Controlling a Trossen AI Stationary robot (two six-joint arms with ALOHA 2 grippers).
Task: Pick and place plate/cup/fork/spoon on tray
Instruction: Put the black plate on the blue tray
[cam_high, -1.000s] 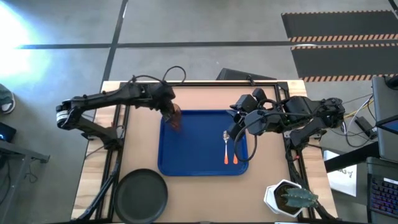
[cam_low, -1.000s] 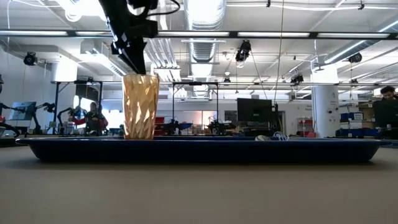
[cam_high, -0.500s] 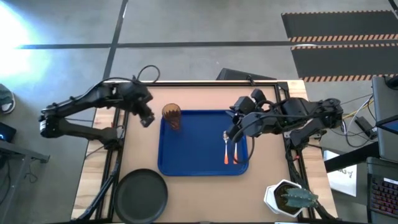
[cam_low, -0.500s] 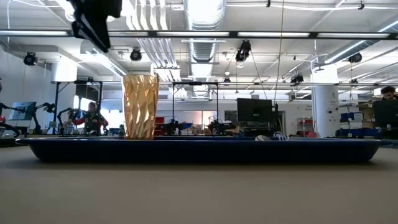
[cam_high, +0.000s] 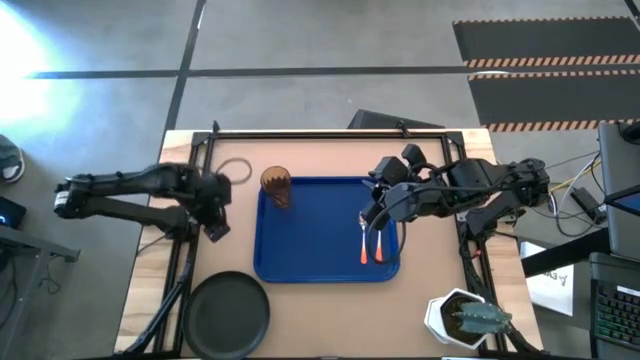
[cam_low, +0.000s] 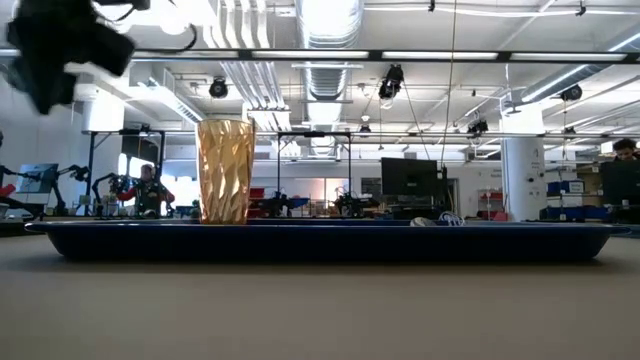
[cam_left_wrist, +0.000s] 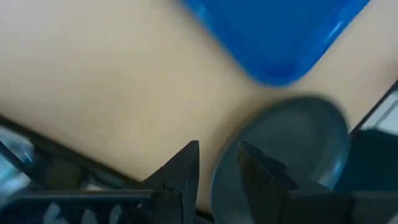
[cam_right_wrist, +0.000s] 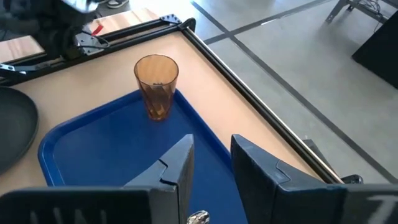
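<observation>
The amber cup (cam_high: 276, 186) (cam_right_wrist: 155, 84) stands upright on its base in the far left corner of the blue tray (cam_high: 315, 245) (cam_low: 320, 240). The fork (cam_high: 362, 222) and the orange-handled spoon (cam_high: 378, 252) lie side by side on the tray's right part. The black plate (cam_high: 228, 312) (cam_left_wrist: 286, 143) lies flat on the table near the front left. My left gripper (cam_high: 215, 227) (cam_left_wrist: 217, 146) hangs open over bare table left of the tray, pointing down toward the plate's far rim. My right gripper (cam_high: 373, 212) (cam_right_wrist: 211, 140) hovers open above the fork and spoon.
A white hexagonal plant pot (cam_high: 462, 318) stands at the table's front right corner. A black frame rail (cam_right_wrist: 249, 93) runs along the far edge. Bare tabletop lies between the tray and the left edge.
My left gripper has drawn away from the cup's rim, moving toward the table's left and near edges and sinking a little while turning at the wrist. The cup stays upright on the tray.
</observation>
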